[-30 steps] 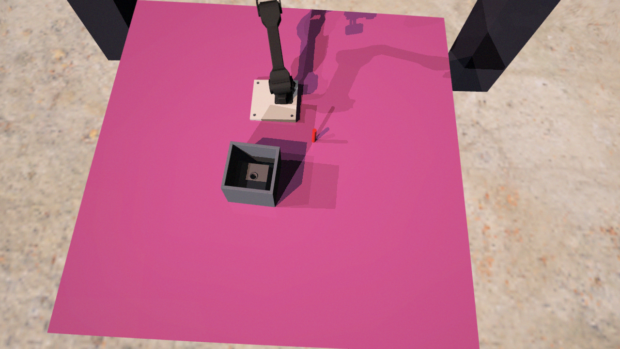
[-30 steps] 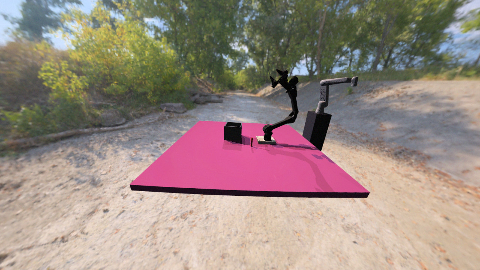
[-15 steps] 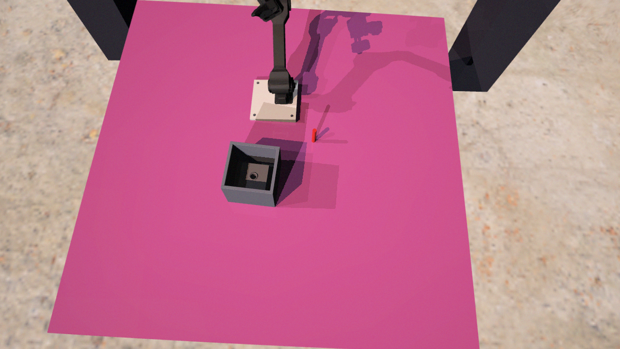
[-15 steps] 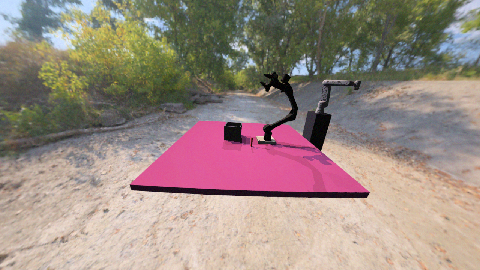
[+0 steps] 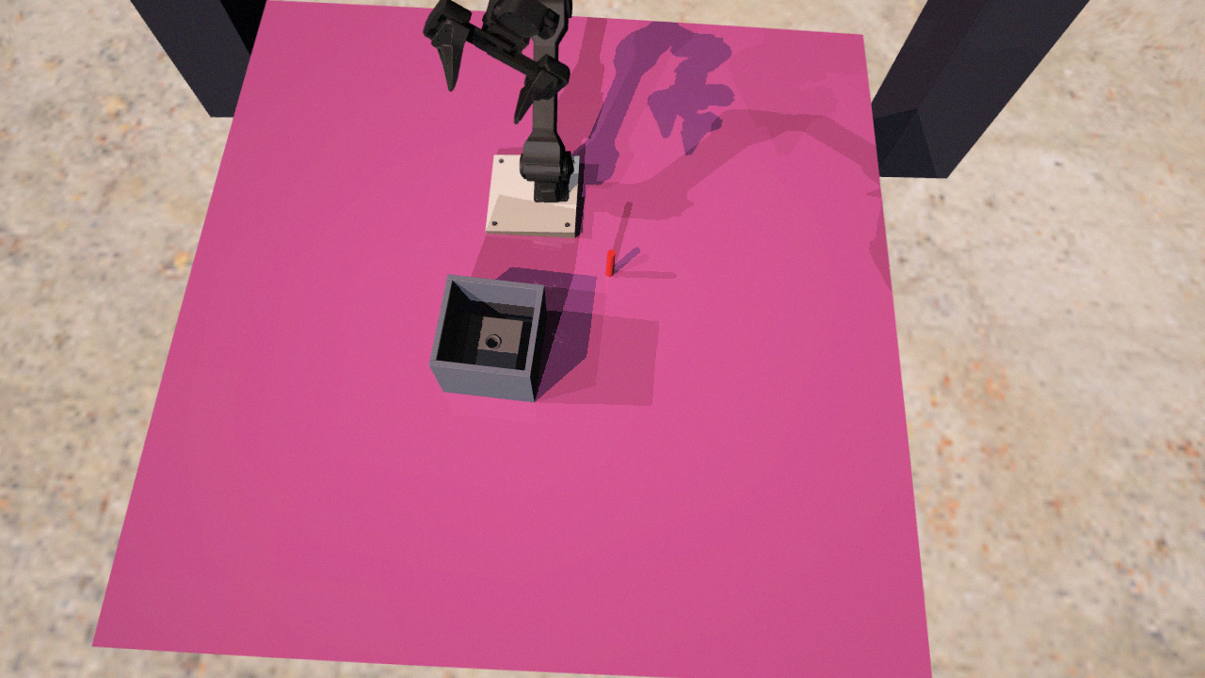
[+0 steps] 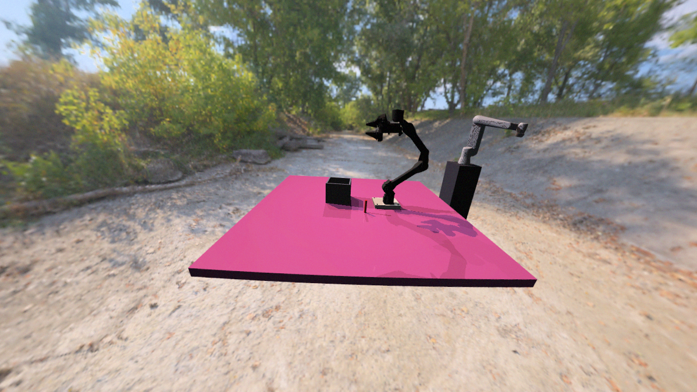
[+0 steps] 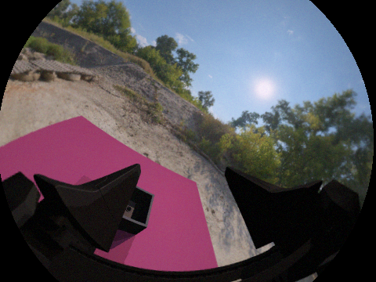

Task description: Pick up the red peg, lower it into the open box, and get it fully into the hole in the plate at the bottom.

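I'm watching my black arm (image 5: 546, 152) (image 6: 425, 155) from far away, and its gripper (image 5: 484, 104) (image 6: 367, 128) (image 7: 183, 170) is wide open with nothing in it. In the top view, the gripper is up near the top edge of the pink table (image 5: 506, 548) (image 6: 341, 253) (image 7: 176, 235), closer to the top left corner than to the top right one. The side view shows me that it is high in the air, well above the table. The red peg (image 5: 610, 263) (image 6: 365, 207) stands up straight on the pink top, all by itself. From the top, I see it a bit right of the middle between the left and right edges, and closer to the top edge than to the bottom edge. The gray box (image 5: 484, 381) (image 6: 337, 193) (image 7: 134, 225) sits lower and to the left of the peg, apart from it, and its open side is up. Down inside the box I can see a small plate (image 5: 512, 327) with a round hole (image 5: 493, 341) (image 7: 128, 209) in it, and the peg is not in there. My arm stands on a white base plate (image 5: 506, 218) (image 6: 377, 202), between the box and the top edge. In the side view, I also see a gray arm (image 6: 476, 131) on a dark block (image 6: 460, 187), just past the table's right edge.

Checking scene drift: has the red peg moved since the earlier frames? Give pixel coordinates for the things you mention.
No. In the top view the red peg (image 5: 610, 263) (image 6: 365, 206) stands at the same spot relative to the open box (image 5: 482, 381) (image 6: 338, 191).
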You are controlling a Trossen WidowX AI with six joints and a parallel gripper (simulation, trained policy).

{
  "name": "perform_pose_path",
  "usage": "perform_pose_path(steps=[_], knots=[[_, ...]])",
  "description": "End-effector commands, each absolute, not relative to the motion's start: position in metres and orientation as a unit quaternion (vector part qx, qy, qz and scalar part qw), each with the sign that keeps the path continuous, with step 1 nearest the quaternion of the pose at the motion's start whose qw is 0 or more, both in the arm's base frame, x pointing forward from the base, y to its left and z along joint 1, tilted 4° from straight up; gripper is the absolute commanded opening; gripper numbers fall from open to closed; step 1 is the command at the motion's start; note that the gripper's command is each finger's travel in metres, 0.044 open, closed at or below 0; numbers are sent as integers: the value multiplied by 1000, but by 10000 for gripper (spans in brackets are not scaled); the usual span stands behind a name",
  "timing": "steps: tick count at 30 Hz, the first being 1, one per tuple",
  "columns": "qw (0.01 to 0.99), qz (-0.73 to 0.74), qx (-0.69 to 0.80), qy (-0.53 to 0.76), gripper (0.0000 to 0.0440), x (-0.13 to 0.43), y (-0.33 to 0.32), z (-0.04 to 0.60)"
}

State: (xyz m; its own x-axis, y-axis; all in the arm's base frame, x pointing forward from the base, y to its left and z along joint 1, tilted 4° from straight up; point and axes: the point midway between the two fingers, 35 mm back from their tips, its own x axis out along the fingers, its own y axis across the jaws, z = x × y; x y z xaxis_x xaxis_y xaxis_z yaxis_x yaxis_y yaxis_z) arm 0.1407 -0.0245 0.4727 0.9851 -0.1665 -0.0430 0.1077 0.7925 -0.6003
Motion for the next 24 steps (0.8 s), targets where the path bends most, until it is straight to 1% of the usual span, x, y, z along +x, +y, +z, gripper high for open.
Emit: perform_pose_path(steps=[1, 13, 24], knots=[[956, -51, -277, 85, 440, 156, -23, 452], [969, -7, -117, 216, 440, 187, -15, 385], [940, 14, 26, 340, 440, 206, 1, 328]])
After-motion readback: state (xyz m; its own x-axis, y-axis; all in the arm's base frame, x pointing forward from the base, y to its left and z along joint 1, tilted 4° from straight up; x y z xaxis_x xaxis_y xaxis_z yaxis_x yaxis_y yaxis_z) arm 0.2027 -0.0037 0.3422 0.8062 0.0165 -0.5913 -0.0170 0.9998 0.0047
